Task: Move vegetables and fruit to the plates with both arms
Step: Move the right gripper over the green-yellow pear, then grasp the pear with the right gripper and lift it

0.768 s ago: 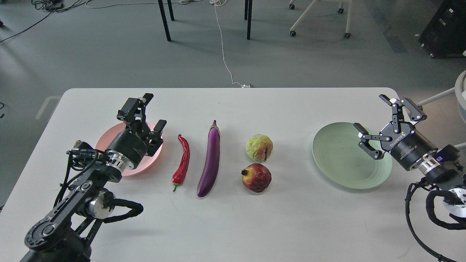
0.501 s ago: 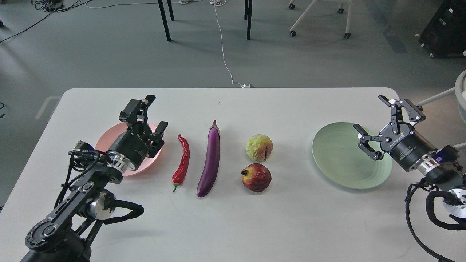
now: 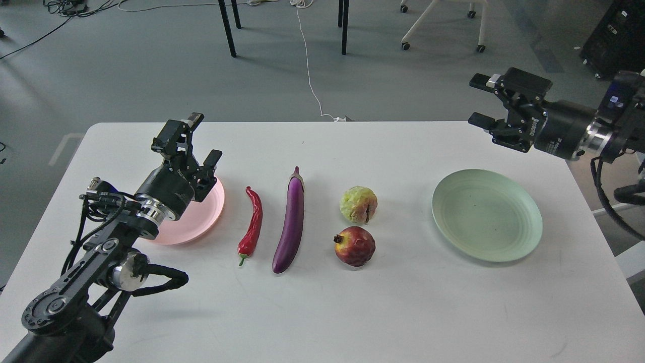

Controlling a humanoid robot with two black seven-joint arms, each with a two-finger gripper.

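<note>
On the white table (image 3: 322, 312) a red chili pepper (image 3: 253, 225), a long purple eggplant (image 3: 292, 221), a yellow-green bumpy fruit (image 3: 359, 204) and a red pomegranate (image 3: 355, 246) lie in the middle. A pale pink plate (image 3: 194, 219) lies at the left, partly hidden by my left arm. A pale green plate (image 3: 486, 214) lies at the right, empty. My left gripper (image 3: 200, 138) is open and empty above the pink plate's far edge. My right gripper (image 3: 477, 101) is open and empty, raised high beyond the green plate, above the table's far right corner.
Beyond the table is grey floor with a white cable (image 3: 310, 75), black table legs (image 3: 228, 27) and an office chair base (image 3: 443, 25). A black case (image 3: 617, 40) stands at the far right.
</note>
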